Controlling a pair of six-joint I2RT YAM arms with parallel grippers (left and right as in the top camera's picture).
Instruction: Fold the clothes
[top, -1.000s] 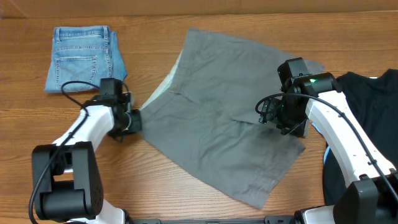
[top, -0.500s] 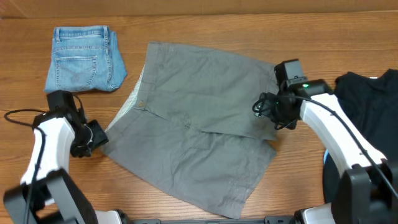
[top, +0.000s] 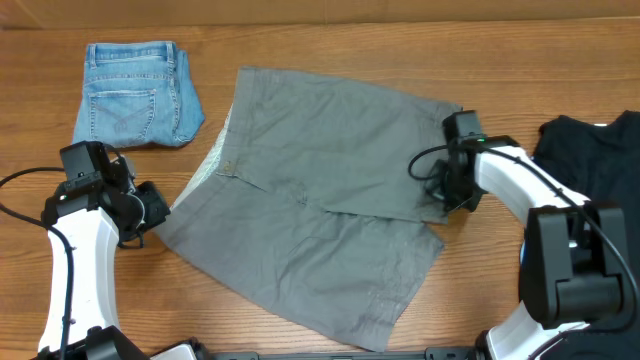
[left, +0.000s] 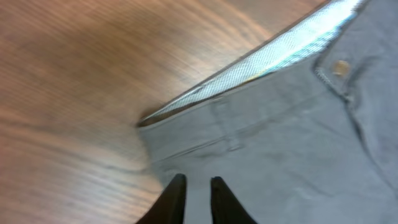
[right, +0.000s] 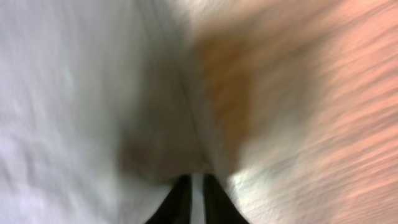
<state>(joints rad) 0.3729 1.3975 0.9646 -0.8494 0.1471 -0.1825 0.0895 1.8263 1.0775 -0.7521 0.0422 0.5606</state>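
Note:
The clothes, a pair of grey shorts (top: 320, 220), lie spread flat mid-table, waistband to the left with its pale lining (top: 215, 150) showing. My left gripper (top: 150, 212) is at their lower-left waistband corner. In the left wrist view its jaws (left: 197, 182) are drawn almost together over the grey cloth (left: 280, 124), well below and left of the button (left: 340, 67). My right gripper (top: 452, 200) sits on the shorts' right edge. In the blurred right wrist view it (right: 197, 180) is shut, with a thin pale strip of cloth (right: 62, 93) between the fingers.
Small folded light-blue denim shorts (top: 135, 92) lie at the back left. A black garment heap (top: 590, 160) sits at the right edge, close to the right arm. Bare wooden table (top: 60, 300) surrounds the grey shorts.
The shorts slid left and flattened a second ago. My left gripper let go, swung out left, and rose, and is now closing in the air beside the waistband corner. My right gripper closed on the right edge.

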